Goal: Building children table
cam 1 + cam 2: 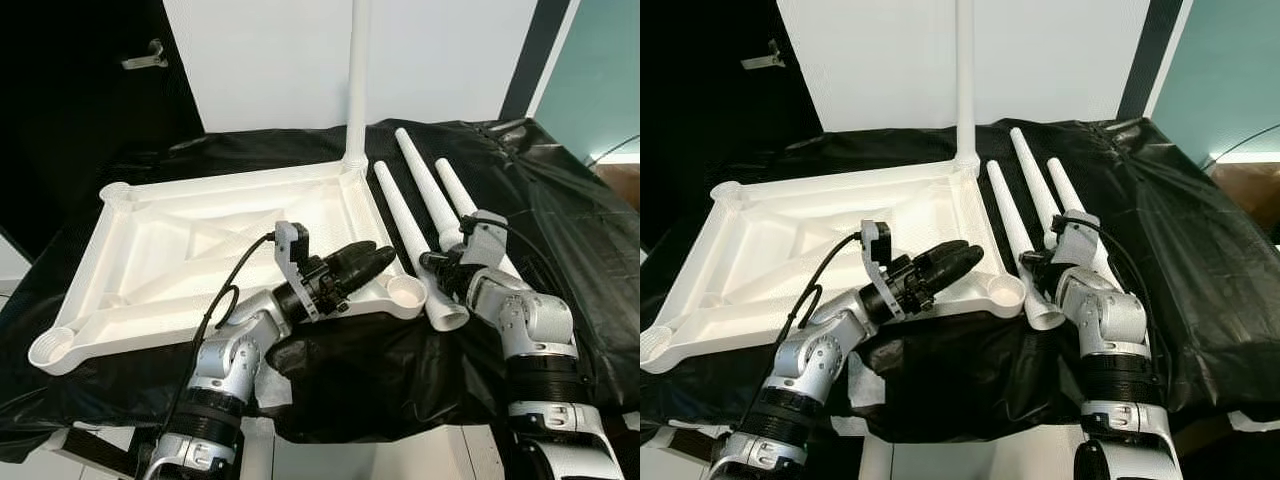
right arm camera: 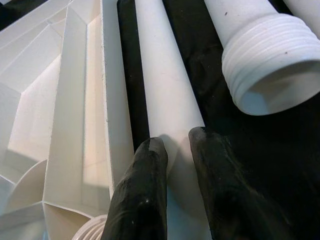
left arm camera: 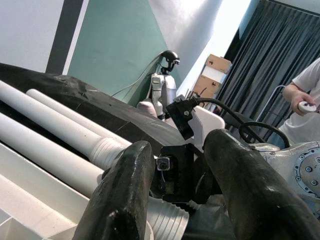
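The white tabletop (image 1: 200,260) is lying upside down on the black-covered bench (image 1: 560,210), one leg (image 1: 357,80) already standing in its far corner. The right tool (image 2: 175,150) is closing around a loose leg (image 1: 405,235) beside it; the left tool (image 1: 375,262) is hovering narrowly parted over the near corner socket (image 1: 405,292).

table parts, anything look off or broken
Nothing stands out. The tabletop lies upside down on the black cover with one leg upright in its far right corner. Three loose legs lie side by side beside it, none cracked or bent.
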Controlling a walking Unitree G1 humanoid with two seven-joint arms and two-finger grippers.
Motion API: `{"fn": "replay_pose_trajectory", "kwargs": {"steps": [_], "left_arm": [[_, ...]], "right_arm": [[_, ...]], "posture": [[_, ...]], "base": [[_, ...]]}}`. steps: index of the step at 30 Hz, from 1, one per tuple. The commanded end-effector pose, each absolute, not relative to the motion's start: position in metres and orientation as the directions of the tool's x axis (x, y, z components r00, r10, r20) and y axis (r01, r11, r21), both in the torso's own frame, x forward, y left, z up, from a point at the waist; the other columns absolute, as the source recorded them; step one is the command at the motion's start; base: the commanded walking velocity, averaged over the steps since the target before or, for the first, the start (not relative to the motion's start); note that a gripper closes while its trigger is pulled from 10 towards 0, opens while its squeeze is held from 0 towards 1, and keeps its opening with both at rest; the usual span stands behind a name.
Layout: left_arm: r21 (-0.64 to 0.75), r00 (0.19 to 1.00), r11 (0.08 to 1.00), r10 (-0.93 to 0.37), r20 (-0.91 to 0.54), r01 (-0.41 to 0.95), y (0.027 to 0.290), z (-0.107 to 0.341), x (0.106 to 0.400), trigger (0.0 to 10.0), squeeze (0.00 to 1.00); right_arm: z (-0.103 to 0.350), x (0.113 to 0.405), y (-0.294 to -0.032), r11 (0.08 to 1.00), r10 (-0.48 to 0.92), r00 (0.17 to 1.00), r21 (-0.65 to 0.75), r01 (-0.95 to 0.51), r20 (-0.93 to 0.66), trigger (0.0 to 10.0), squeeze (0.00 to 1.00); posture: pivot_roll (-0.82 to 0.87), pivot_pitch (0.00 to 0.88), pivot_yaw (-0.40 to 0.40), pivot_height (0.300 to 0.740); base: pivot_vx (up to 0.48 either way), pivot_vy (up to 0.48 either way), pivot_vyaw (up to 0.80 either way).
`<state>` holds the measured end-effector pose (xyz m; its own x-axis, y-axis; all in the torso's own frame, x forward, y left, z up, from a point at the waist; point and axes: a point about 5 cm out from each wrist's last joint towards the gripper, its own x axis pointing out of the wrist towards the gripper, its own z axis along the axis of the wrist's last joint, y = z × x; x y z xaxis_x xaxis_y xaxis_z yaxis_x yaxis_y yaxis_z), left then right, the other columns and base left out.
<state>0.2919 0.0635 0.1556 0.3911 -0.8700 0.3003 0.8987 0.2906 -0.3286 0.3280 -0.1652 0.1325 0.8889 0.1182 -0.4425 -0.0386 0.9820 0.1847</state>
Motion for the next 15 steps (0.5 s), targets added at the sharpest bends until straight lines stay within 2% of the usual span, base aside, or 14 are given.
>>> {"fn": "replay_pose_trajectory", "kwargs": {"steps": [1, 2, 3, 7, 15], "left_arm": [[-0.333, 0.376, 0.279, -0.885, 0.274, 0.901, 0.061, 0.151, 0.292, 10.0, 0.0], [-0.333, 0.376, 0.279, -0.885, 0.274, 0.901, 0.061, 0.151, 0.292, 10.0, 0.0], [-0.332, 0.375, 0.279, -0.886, 0.274, 0.901, 0.061, 0.151, 0.292, 10.0, 0.0], [-0.33, 0.376, 0.281, -0.886, 0.272, 0.901, 0.06, 0.152, 0.291, 10.0, 0.0], [-0.339, 0.386, 0.288, -0.882, 0.27, 0.896, 0.059, 0.15, 0.291, 10.0, 0.0]], "right_arm": [[0.097, 0.316, -0.161, 0.985, 0.124, 0.799, 0.173, -0.025, -0.588, 10.0, 0.28], [0.097, 0.316, -0.161, 0.985, 0.122, 0.8, 0.17, -0.026, -0.588, 10.0, 0.28], [0.1, 0.317, -0.162, 0.986, 0.116, 0.804, 0.163, -0.023, -0.583, 10.0, 1.0], [0.114, 0.325, -0.177, 0.996, 0.028, 0.836, 0.087, 0.024, -0.548, 10.0, 1.0], [0.122, 0.33, -0.184, 0.998, 0.061, 0.834, 0.032, -0.052, -0.548, 10.0, 1.0]], "posture": [[-0.12, 0.0, 0.055, 0.74], [-0.12, 0.0, 0.055, 0.74], [-0.11, 0.0, 0.053, 0.74], [-0.11, 0.0, 0.047, 0.74], [-0.1, 0.0, 0.039, 0.74]], "base": [[0.0, 0.0, 0.0], [0.0, 0.0, 0.0], [0.0, 0.0, 0.0], [0.0, 0.0, 0.0], [0.0, 0.0, 0.0]]}}
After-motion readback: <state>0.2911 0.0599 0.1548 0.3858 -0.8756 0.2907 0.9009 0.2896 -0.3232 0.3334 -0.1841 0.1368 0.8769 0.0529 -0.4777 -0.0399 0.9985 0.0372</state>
